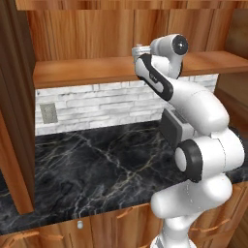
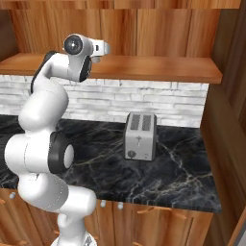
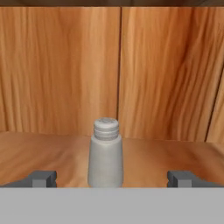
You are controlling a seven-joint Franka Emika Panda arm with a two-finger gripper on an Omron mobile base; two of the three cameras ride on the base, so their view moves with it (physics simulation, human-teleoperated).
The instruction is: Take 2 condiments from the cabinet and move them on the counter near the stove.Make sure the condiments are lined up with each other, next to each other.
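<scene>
Reddish-brown cabinet [image 3: 61, 70] boards back a plank shelf where the slim grey-white shaker [image 3: 105, 154] stands upright, between the gripper [image 3: 112, 178]'s wide-apart fingertips [image 3: 43, 178], touching neither. Below, a silver toaster [image 2: 140, 136] sits on the black marble counter [image 1: 97, 164].

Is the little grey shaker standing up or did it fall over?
Standing up. In the hand view the shaker sits on its base on the wooden shelf, its cap pointing up.
</scene>
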